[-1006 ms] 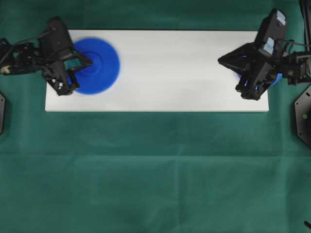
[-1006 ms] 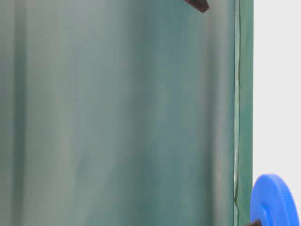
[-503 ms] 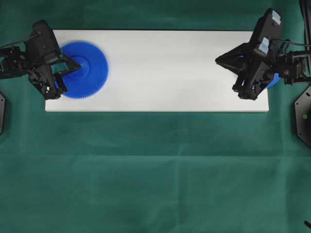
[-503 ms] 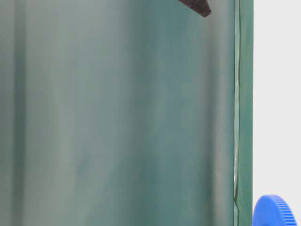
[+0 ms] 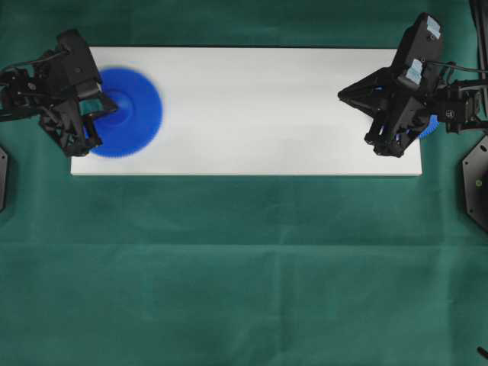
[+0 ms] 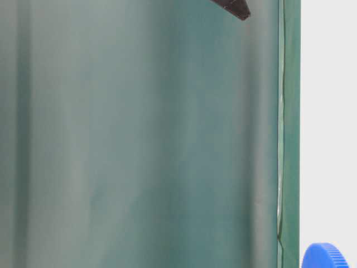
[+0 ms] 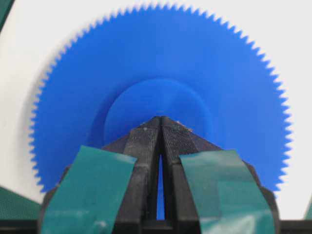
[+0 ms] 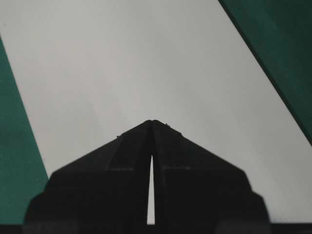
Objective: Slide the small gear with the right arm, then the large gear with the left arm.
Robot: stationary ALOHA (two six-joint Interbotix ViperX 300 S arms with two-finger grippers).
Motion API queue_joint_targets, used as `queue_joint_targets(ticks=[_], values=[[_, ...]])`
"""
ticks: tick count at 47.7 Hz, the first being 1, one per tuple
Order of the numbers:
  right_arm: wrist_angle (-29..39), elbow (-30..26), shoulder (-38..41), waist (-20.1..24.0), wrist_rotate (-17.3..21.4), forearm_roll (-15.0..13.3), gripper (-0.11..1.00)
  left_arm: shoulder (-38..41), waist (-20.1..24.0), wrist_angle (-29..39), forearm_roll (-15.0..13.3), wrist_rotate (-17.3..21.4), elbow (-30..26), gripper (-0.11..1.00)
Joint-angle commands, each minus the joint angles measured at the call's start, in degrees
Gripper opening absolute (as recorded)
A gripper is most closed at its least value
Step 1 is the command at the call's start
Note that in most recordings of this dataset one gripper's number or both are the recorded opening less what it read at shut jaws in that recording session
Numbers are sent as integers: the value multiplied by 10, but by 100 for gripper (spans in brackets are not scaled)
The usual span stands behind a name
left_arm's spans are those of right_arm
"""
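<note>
Most of the small gear (image 5: 432, 126) hides under the right gripper (image 5: 342, 94) at the white board's (image 5: 267, 107) right end; only a toothed blue sliver shows. The large gear (image 5: 126, 112) has slid further left since a moment ago, its rim blurred, hub under the left gripper (image 7: 161, 118). Both pointed grippers are pinched together, grasping nothing.

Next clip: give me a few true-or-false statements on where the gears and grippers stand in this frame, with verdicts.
1. The large gear lies on the white board. True.
2. The left gripper is wide open. False: its fingers are pressed together, tip on the gear's hub.
3. The small gear sits mid-board. False: it peeks out under the right arm at the board's right end.
4. The right gripper is closed, over bare board. True.
</note>
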Motion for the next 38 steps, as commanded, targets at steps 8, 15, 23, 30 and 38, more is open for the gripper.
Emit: queue_joint_targets(ticks=[8, 15, 23, 30, 38], values=[[-4, -10, -3, 1, 0, 1, 50, -81, -8, -3, 0, 25, -11, 0], [-4, -9, -3, 1, 0, 1, 50, -133, -18, -6, 0, 35, -7, 0], [-4, -9, -3, 1, 0, 1, 50, -185, -27, -6, 0, 40, 2, 0], [-4, -9, -3, 1, 0, 1, 50, -220, -32, -6, 0, 40, 12, 0], [-4, -9, -3, 1, 0, 1, 50, -233, -36, -6, 0, 38, 20, 0]])
